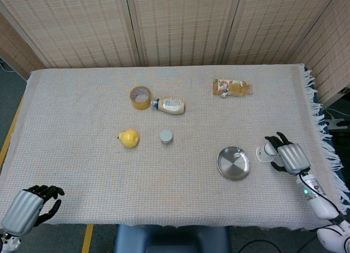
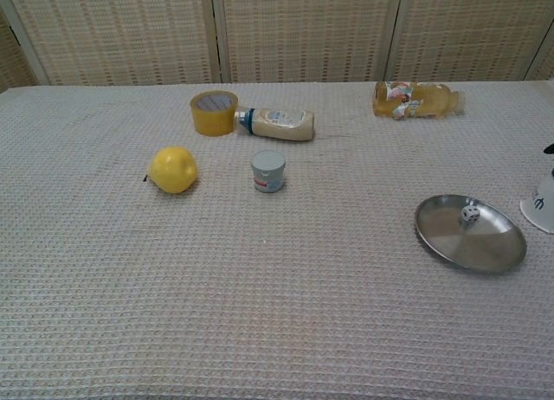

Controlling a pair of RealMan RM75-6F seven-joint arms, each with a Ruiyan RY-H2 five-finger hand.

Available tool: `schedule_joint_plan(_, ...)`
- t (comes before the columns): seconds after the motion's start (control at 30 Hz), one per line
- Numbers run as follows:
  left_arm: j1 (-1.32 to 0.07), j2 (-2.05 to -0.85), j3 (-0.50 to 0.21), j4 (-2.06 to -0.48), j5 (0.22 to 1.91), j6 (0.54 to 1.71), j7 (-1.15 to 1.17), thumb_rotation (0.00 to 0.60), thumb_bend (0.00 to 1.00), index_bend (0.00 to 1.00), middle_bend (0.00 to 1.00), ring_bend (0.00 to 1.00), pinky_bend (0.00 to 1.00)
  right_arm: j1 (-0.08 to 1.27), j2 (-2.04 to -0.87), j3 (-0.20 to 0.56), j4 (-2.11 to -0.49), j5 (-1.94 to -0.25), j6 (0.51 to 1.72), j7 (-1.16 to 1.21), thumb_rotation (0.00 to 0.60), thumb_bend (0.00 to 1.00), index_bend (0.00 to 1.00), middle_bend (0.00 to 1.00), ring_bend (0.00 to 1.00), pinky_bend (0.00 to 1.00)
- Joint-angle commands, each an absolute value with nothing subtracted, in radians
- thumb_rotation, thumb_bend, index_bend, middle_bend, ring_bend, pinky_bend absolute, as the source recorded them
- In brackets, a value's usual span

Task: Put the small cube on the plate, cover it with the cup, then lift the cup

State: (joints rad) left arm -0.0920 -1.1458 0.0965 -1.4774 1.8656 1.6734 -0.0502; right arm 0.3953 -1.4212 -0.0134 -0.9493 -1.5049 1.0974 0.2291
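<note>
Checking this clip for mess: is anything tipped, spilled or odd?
No spill or damage shows. Two bottles lie on their sides: the white bottle touching the tape roll, and the yellow bottle at the far right.

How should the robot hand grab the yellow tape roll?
The tape roll lies flat, hole up, with a bottle touching its right side. Probably best to come from above and pinch across the ring's wall on the free left or front side.
</note>
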Motion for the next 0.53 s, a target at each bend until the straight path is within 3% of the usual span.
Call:
schedule_joint_plan(0.03,-0.093,-1.146,0.097,-1.477,1.866,1.673,-0.05,0.6,0.43,0.47,0.57,0.59,0.69,0.377,-1.292,-0.019,-1.176,-1.485,1.099,0.068,0.6,0.1,0.0,0.0,0.0,0.29)
schedule_joint_plan(0.27,-0.096,-1.149,0.097,-1.478,1.87,1.668,-0.046,0.6,0.43,0.47,0.57,0.59,0.69,0.332,-1.144,-0.025,-1.491,-1.491,1.185,-0.137,0.6,0.08,0.0,0.0,0.0,0.19)
schedule_joint_plan(0.4,-0.1,-1.152,0.097,-1.475,1.873,1.663,-0.048,0.6,0.43,0.47,0.57,0.59,0.69,0.271,-1.181,-0.029,-1.512,-1.598,1.368,-0.134,0.6,0.08,0.0,0.0,0.0,0.18)
schedule_joint_plan(0.53,-0.106,-1.156,0.099,-1.471,1.876,1.653,-0.049,0.6,0.43,0.47,0.57,0.59,0.69,0.227,-1.2,-0.044,-1.52,-1.632,1.437,-0.213,0.6,0.08,0.0,0.0,0.0,0.18)
